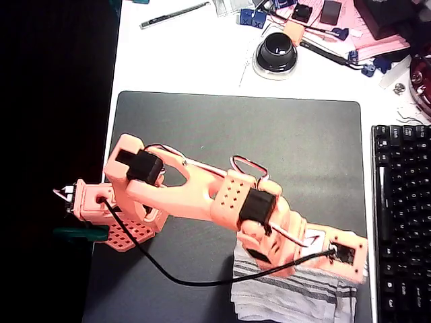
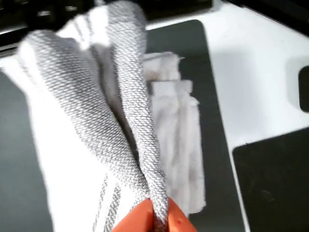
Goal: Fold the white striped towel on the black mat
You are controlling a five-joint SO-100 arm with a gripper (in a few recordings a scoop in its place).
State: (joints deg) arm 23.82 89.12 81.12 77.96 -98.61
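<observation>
Towel place: your white striped towel (image 1: 289,293) lies at the five o'clock corner of the black mat (image 1: 269,134) in the overhead view, partly under the orange arm (image 1: 202,195).
Towel axis: in the wrist view its long axis runs from six towards twelve o'clock, bunched into raised folds.
Claw: your gripper (image 2: 159,220) is pinched together on a gathered fold of the towel.
Neighbour: a keyboard (image 1: 404,215) sits at three o'clock.
Writing: you have none legible.
</observation>
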